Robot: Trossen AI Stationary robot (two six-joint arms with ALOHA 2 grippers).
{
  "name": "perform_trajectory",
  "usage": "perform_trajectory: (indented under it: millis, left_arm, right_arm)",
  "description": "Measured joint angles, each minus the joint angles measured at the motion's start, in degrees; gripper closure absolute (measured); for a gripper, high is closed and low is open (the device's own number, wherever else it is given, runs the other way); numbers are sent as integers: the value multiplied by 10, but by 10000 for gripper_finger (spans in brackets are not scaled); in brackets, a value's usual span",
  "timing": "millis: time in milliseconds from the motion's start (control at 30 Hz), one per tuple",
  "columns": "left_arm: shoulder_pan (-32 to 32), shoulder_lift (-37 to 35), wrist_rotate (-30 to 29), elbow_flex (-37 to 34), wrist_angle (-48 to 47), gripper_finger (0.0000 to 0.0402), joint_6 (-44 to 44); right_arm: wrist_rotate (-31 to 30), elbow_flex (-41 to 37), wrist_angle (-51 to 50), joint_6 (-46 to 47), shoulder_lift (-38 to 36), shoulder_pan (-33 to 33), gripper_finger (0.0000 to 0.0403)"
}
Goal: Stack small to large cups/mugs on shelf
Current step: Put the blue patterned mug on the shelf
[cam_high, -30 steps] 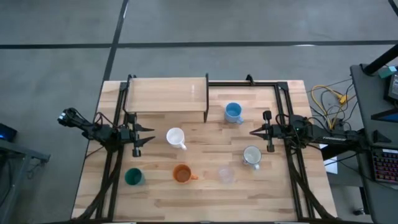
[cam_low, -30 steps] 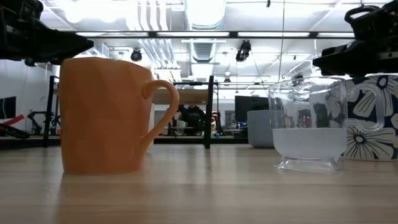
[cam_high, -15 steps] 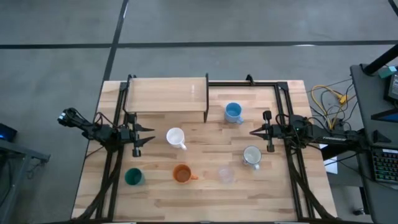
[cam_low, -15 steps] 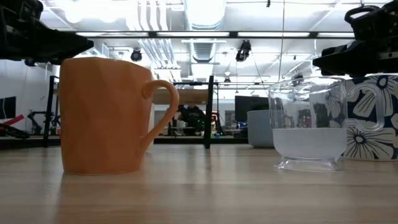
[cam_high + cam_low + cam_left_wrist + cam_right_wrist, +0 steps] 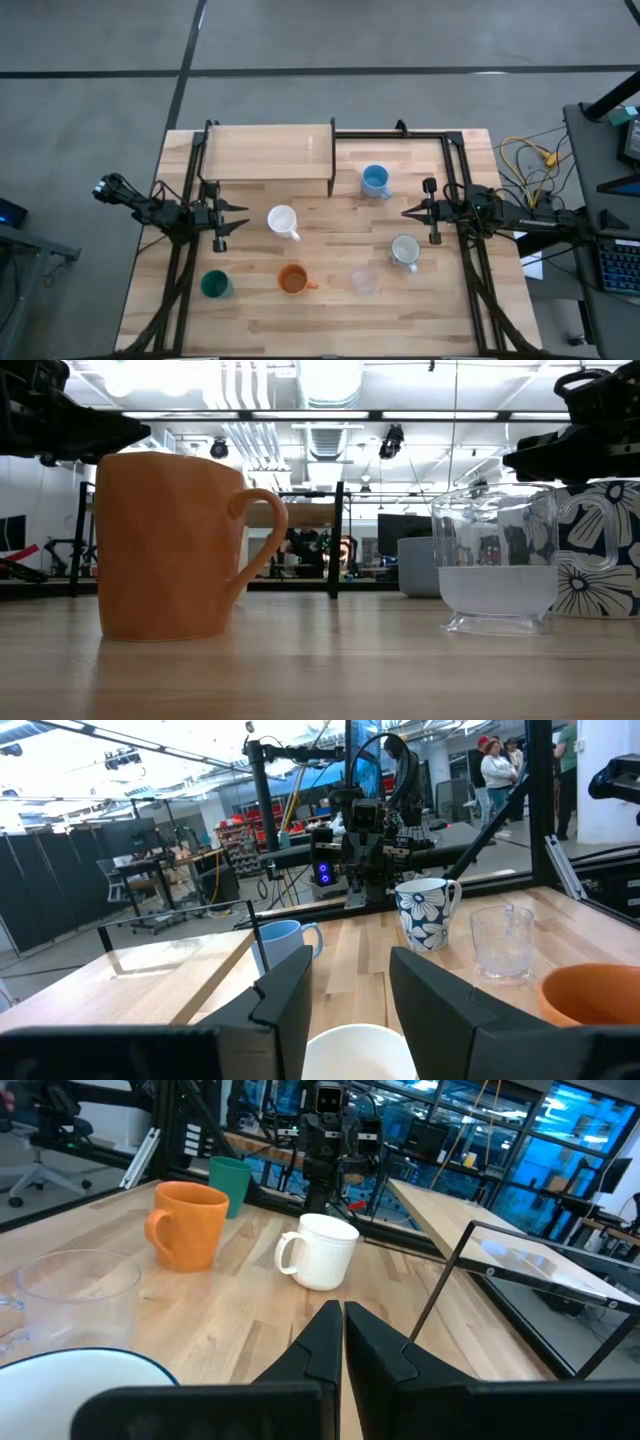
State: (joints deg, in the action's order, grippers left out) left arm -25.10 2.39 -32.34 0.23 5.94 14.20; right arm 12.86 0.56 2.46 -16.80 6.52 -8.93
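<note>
Cups sit untouched on the tabletop (image 5: 330,315), none yet on the shelf (image 5: 268,152). Just ahead of the left claw (image 5: 232,219), whose fingers stand apart, is the white mug (image 5: 282,220); a clean start would likely be straddling its wall, clear of the handle. The right claw (image 5: 412,211), fingers pressed together, waits between the light blue cup (image 5: 375,180) and the flowered mug (image 5: 404,250).
</note>
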Motion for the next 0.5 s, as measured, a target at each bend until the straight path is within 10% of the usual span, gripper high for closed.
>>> perform_trajectory:
  millis: [200, 500]
  left_arm:
    - [0, 0, 3, 0, 70, 279, -217]
    - [0, -2, 3, 0, 194, 279, -209]
  right_arm:
    - [-2, 0, 25, 261, 0, 0, 394]
    - [-25, 0, 64, 402, 0, 0, 394]
